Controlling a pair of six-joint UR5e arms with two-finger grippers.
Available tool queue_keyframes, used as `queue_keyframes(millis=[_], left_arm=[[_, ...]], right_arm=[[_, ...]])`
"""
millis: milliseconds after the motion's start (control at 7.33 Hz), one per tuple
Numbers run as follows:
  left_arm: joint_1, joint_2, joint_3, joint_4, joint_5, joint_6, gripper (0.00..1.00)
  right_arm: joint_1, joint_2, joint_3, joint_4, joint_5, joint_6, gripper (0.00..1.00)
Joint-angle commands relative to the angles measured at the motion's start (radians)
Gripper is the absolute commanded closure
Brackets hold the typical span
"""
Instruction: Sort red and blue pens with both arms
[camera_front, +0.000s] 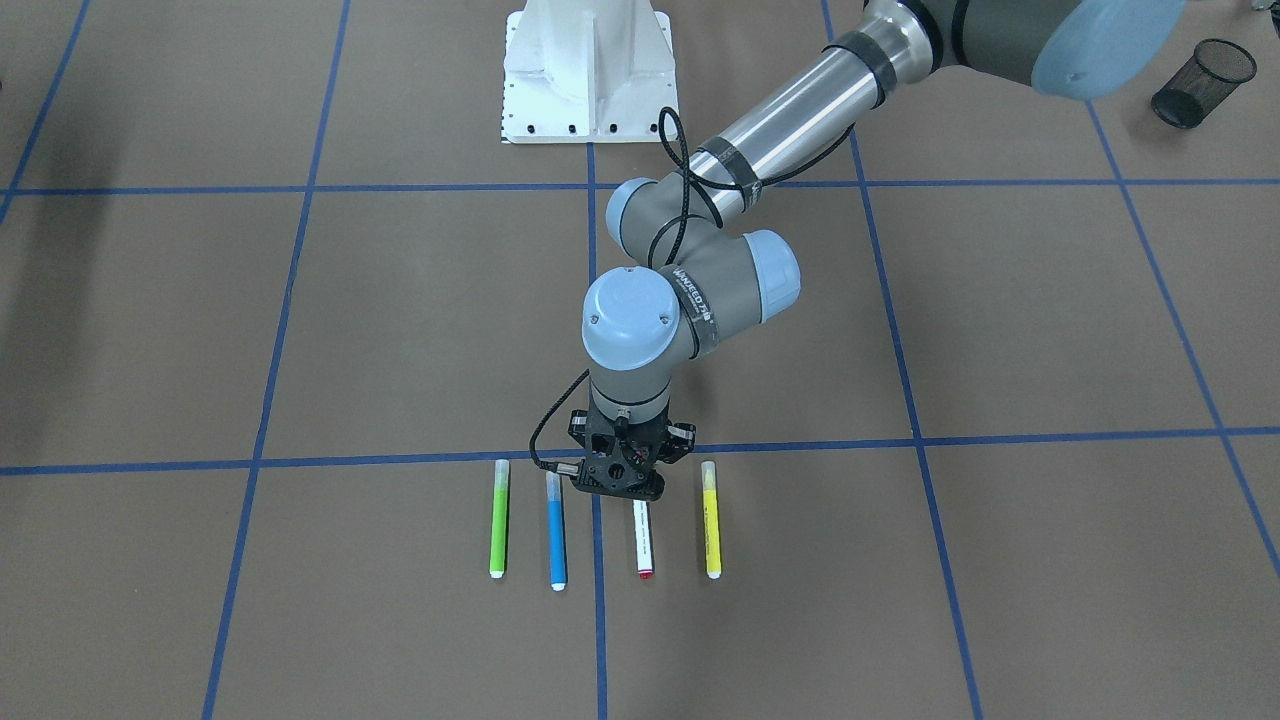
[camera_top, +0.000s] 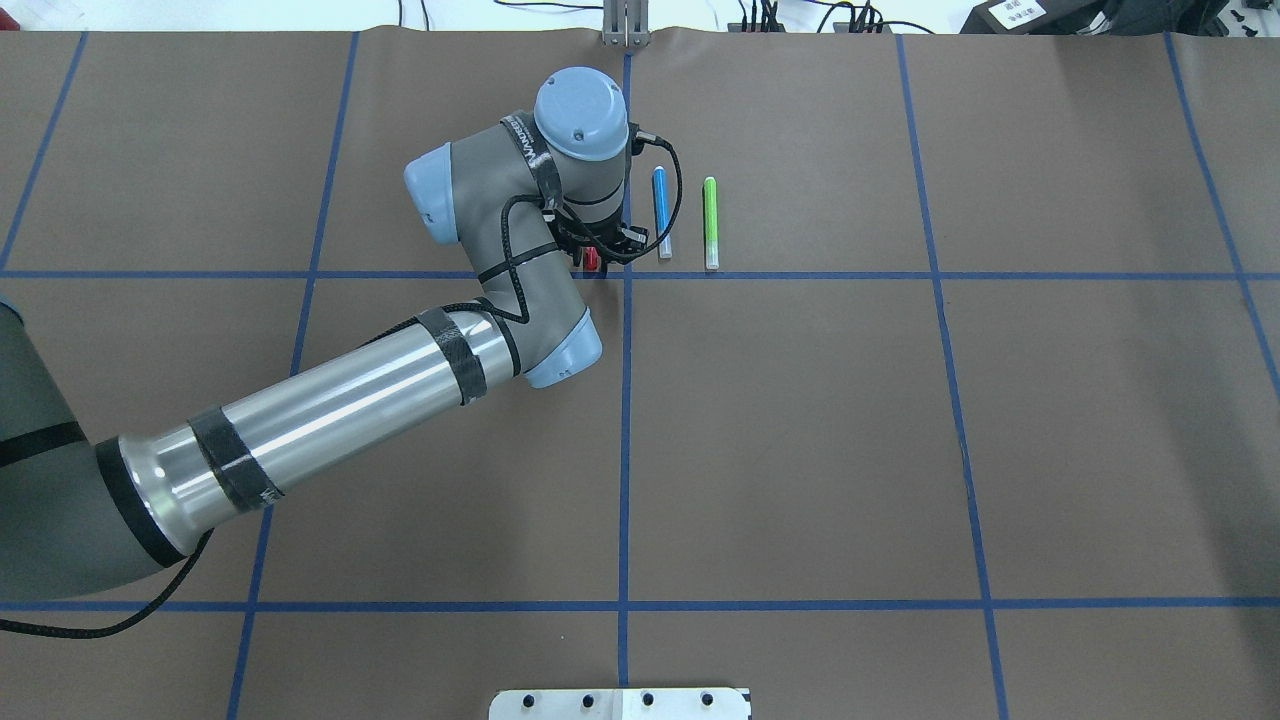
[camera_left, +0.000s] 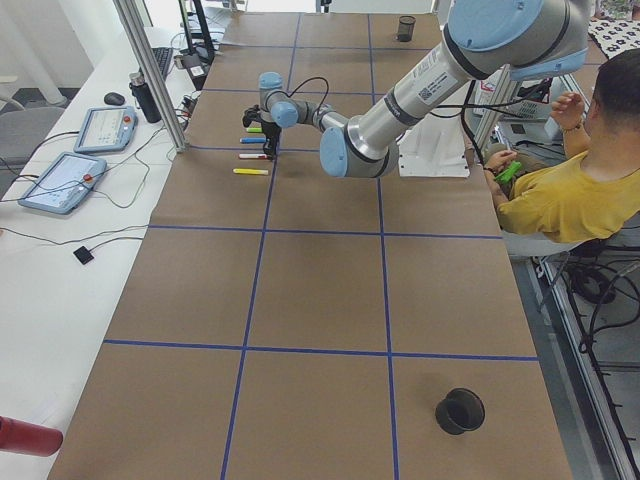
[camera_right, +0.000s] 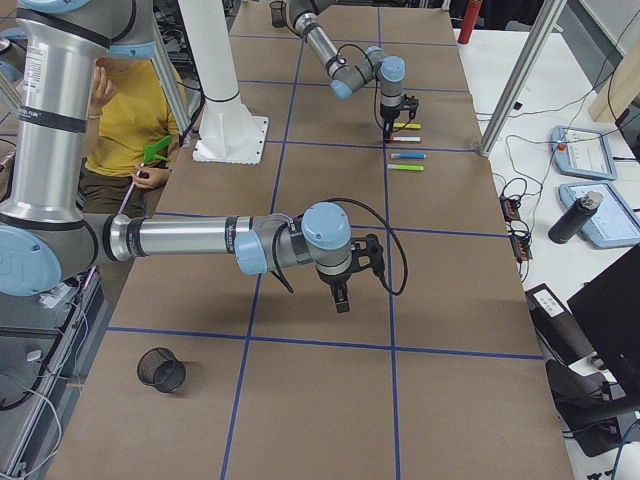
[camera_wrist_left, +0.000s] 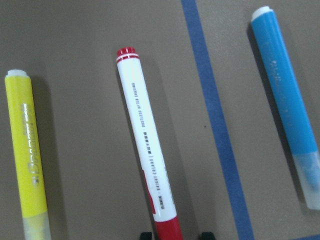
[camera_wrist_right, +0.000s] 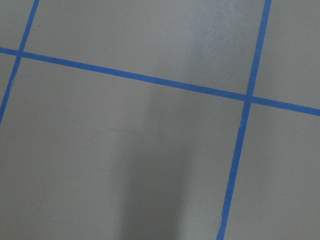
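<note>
The red pen (camera_wrist_left: 145, 145), white-barrelled with a red cap, lies on the brown table between a yellow marker (camera_wrist_left: 27, 155) and the blue pen (camera_wrist_left: 285, 100). In the front view the red pen (camera_front: 645, 540) and blue pen (camera_front: 556, 540) lie side by side. My left gripper (camera_front: 625, 480) is down over the red pen's capped end. The left wrist view shows my left gripper (camera_wrist_left: 175, 235) open, one fingertip on each side of the red cap. My right gripper (camera_right: 342, 300) hovers over bare table far from the pens; I cannot tell whether it is open or shut.
A green marker (camera_front: 498, 520) lies outside the blue pen. A black mesh cup (camera_front: 1200, 82) stands upright on the left arm's side, and another black mesh cup (camera_right: 162, 370) stands near the right arm. A person (camera_left: 570, 190) in yellow sits beside the robot's white base (camera_front: 590, 70).
</note>
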Motion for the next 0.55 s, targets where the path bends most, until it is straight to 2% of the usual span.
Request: queue_keyframes(millis=[0,273,410], left_arm=[[0.0,0.0,-0.001,0.001,0.0,0.0,0.7],[-0.002,0.0,-0.006,-0.001,0.0,0.0,1.0],[-0.003,0.002,-0.007,0.001,0.002,0.0,1.0]], right_arm=[[0.0,0.0,0.0,0.0,0.0,0.0,0.0],[0.0,0.0,0.0,0.0,0.002,0.0,0.0],[0.0,0.0,0.0,0.0,0.002,0.0,0.0]])
